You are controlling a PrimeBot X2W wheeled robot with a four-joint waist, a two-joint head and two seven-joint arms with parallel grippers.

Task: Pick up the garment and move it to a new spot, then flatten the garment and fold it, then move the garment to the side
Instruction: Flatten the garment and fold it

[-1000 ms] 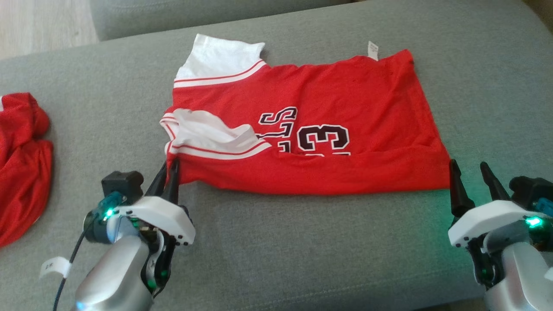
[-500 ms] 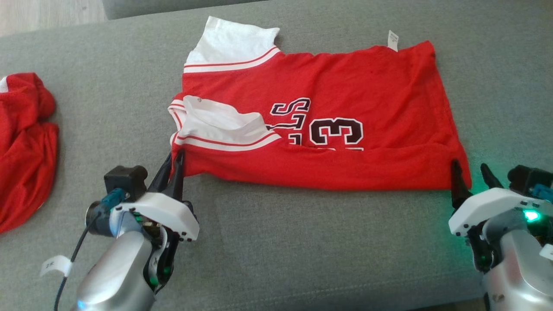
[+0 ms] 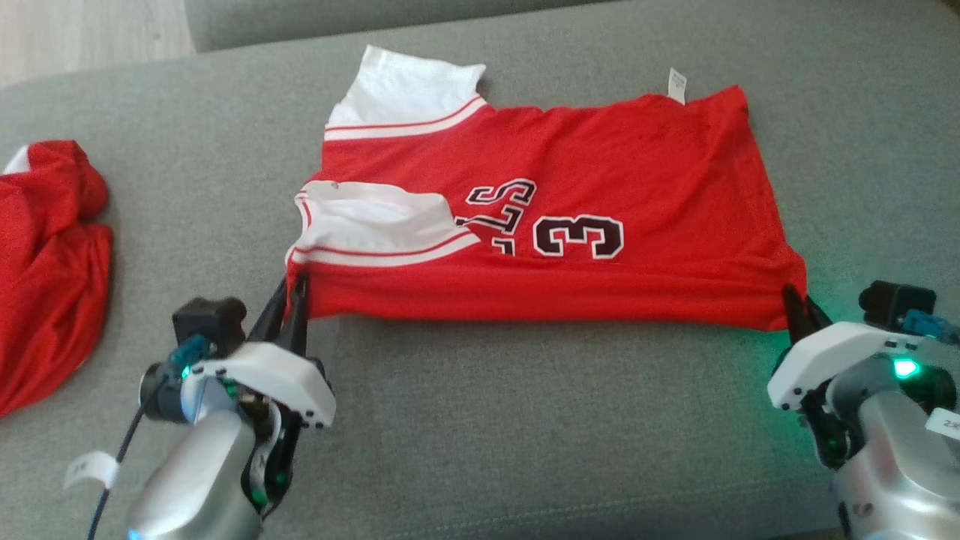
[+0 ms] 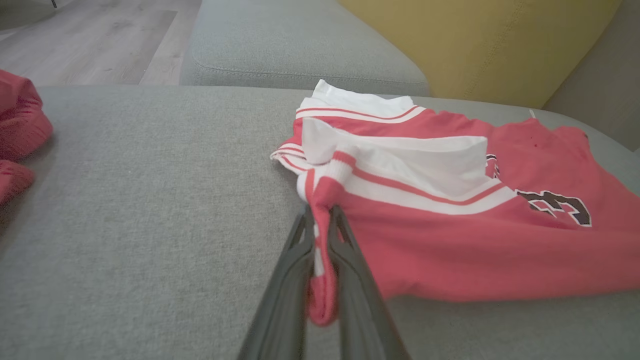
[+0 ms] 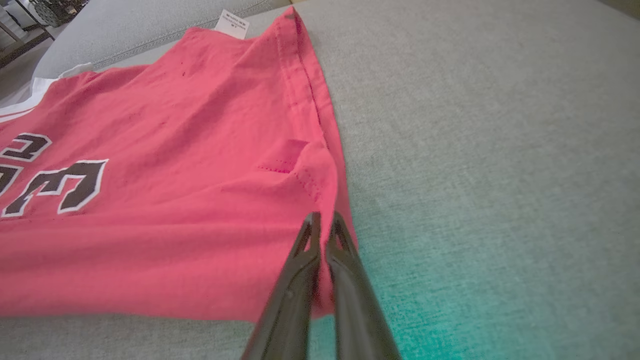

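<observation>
The red jersey (image 3: 540, 217) lies spread and partly folded on the grey sofa seat (image 3: 525, 420). The left gripper (image 3: 295, 285) is clamped on the jersey's near collar-end corner. The right gripper (image 3: 793, 304) is pinched on its near hem corner. Another red garment (image 3: 45, 262) lies well left of the jersey.

Matt red cloth garment (image 3: 570, 187) on coarse-woven grey sofa (image 3: 525, 427)

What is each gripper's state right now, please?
The left gripper is shut on the jersey at its striped corner.
The right gripper is shut on the jersey's hem corner.
</observation>
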